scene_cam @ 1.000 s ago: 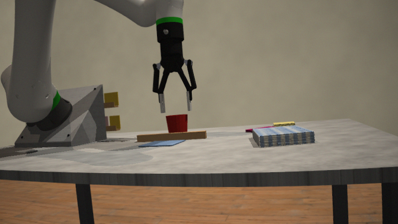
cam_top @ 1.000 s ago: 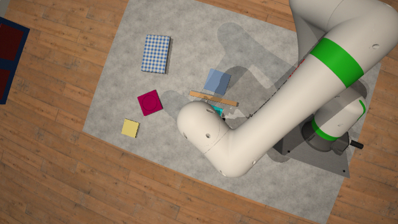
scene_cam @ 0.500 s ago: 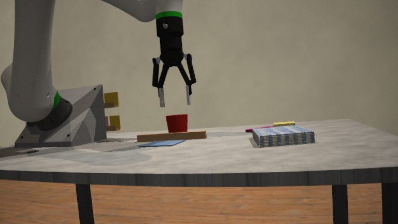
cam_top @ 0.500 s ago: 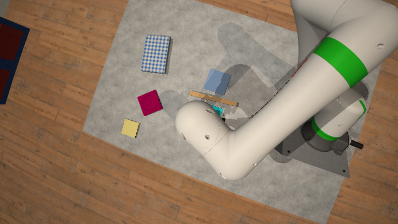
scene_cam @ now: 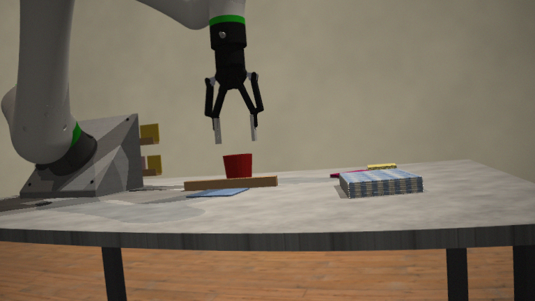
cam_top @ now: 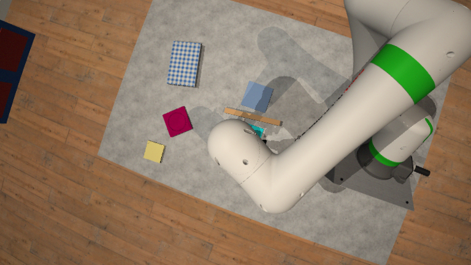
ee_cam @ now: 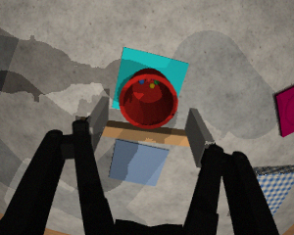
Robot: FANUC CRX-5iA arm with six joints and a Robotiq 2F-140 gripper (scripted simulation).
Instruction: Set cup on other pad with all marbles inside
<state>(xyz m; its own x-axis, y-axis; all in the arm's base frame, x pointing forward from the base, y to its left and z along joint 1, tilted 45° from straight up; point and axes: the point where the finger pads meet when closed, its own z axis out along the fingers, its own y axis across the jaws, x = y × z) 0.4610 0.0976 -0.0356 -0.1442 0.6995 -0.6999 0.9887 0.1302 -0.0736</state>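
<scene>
A red cup (scene_cam: 237, 165) stands upright on a teal pad (cam_top: 257, 130), behind a wooden rail (scene_cam: 230, 182). In the wrist view the cup (ee_cam: 147, 100) shows several small marbles (ee_cam: 147, 82) inside and covers the middle of the teal pad (ee_cam: 154, 72). A light blue pad (cam_top: 257, 96) lies flat on the other side of the rail (cam_top: 252, 116); it also shows in the side view (scene_cam: 217, 191). My gripper (scene_cam: 234, 134) is open and empty, pointing down, a short way straight above the cup and not touching it. In the top view my arm hides the cup.
A blue checkered block (cam_top: 184, 63) lies at the far side of the mat. A magenta square tile (cam_top: 176, 121) and a yellow block (cam_top: 153, 151) lie to the left of the pads. The robot base (scene_cam: 90, 155) stands at the mat's edge.
</scene>
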